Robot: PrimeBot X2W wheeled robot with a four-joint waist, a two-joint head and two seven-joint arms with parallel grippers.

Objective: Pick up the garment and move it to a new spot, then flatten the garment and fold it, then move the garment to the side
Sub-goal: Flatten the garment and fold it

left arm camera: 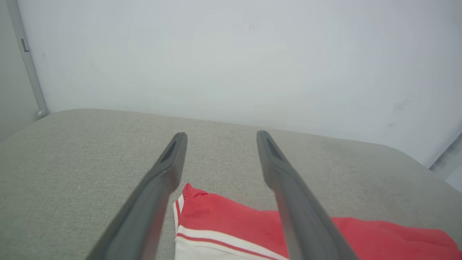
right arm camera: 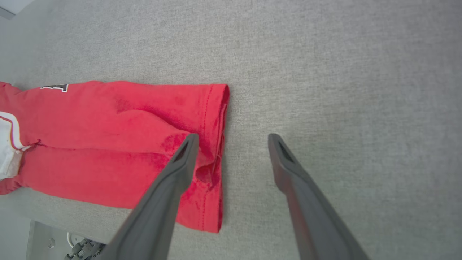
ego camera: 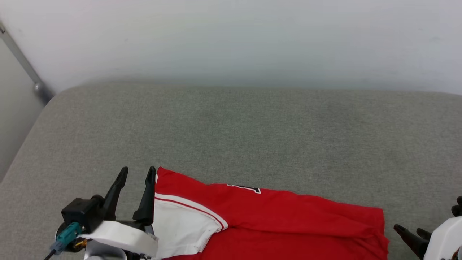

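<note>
Since the garment (ego camera: 288, 216) lies as a long folded band along the near edge of the cushion (ego camera: 252, 126), you have a gripper at each end, probably so both ends can lift together for the move aside. Your left gripper (ego camera: 138, 169) hovers at the white sleeve (ego camera: 177, 224) end, fingers apart. Your right gripper (right arm camera: 234, 136) is spread too, one finger over the hem (right arm camera: 216, 108), the other over bare cushion. Neither holds cloth. Beyond the band, grey cushion runs to the wall (ego camera: 231, 36). A metal rail (ego camera: 21, 61) slants at far left, well apart.
</note>
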